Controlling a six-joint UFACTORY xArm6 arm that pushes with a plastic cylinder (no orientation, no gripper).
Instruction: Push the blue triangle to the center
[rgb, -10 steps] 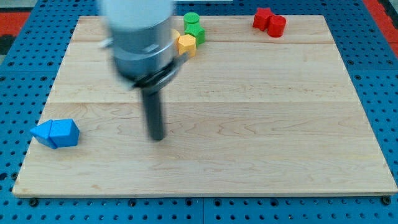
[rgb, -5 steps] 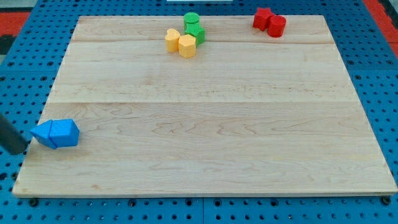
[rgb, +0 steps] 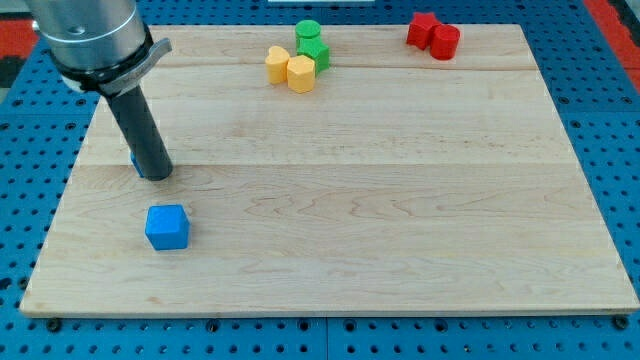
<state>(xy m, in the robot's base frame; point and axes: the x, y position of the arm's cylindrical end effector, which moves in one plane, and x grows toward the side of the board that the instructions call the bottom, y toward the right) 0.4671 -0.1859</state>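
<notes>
Across pale wooden board (rgb: 400, 200): resting my tip (rgb: 155, 176), a jawless rod, just beside the mostly hidden blue triangle (rgb: 133, 158), above the blue cube (rgb: 166, 227); risking a glancing push, sending triangle sideways, not centreward.

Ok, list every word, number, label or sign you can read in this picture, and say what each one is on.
None: no readable text anywhere in this view.
The wooden board, the blue cube, the yellow blocks, the green blocks and the red blocks are all plain.
The arm's grey housing above my tip shows no label either.
</notes>
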